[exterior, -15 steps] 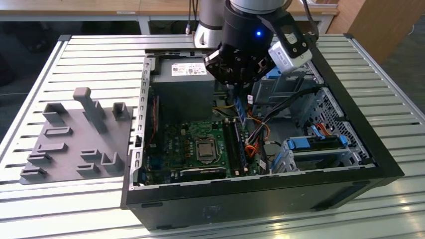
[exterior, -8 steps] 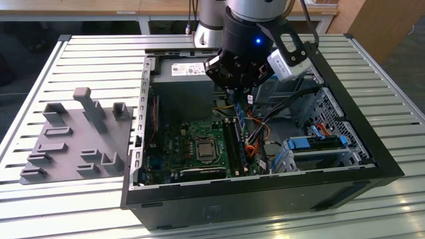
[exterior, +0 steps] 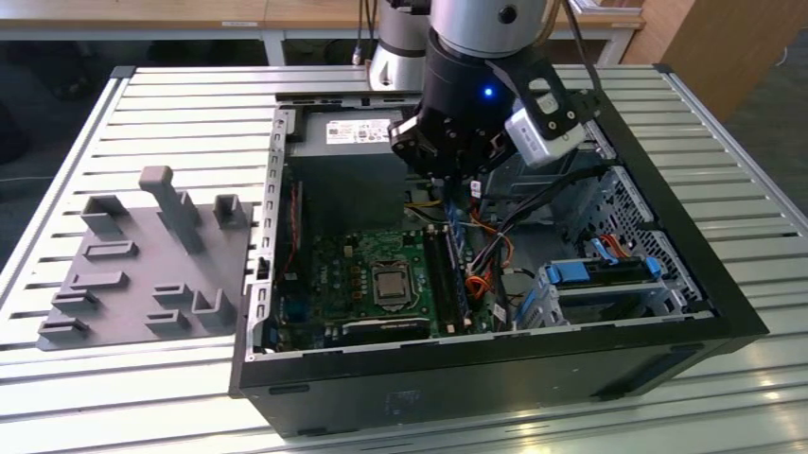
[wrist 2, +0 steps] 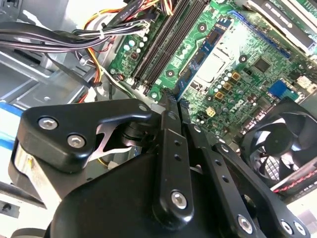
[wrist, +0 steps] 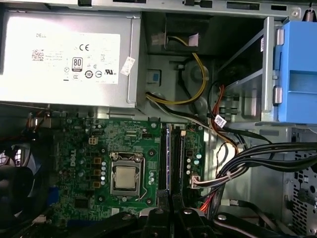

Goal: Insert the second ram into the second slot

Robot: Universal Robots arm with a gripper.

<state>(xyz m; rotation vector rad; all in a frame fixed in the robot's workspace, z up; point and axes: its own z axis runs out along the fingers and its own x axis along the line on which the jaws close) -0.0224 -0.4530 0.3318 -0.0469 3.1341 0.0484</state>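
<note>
Gripper [exterior: 449, 173]: I hang over the far end of the memory slots, well above the board. At this height I am clear of the cable bundle.
Grip: my fingers [wrist 2: 167, 148] are drawn almost together. I judge they pinch the second ram [wrist 2: 202, 53] by its flat faces, so that its contact edge points down.
Second ram: a thin, flat blue board with small black chips. It runs out from my fingertips, parallel to the slots and above them. I judge it is not yet seated.
Memory slots [wrist: 179, 158]: long, narrow, dark plastic channels beside the processor [wrist: 124, 178], which has a square, dull-silver metal lid.
Motherboard [exterior: 341, 274]: green and matte, studded with small parts, lying flat in the case.
Case [exterior: 505, 383]: black and boxy, with its side open upward so I can reach in.
Cables [wrist: 257, 158]: black, glossy and tied together, on the exterior view's right of the slots.
Fixture [exterior: 127, 274]: a grey moulded tray on the exterior view's left, close beside the case.
</note>
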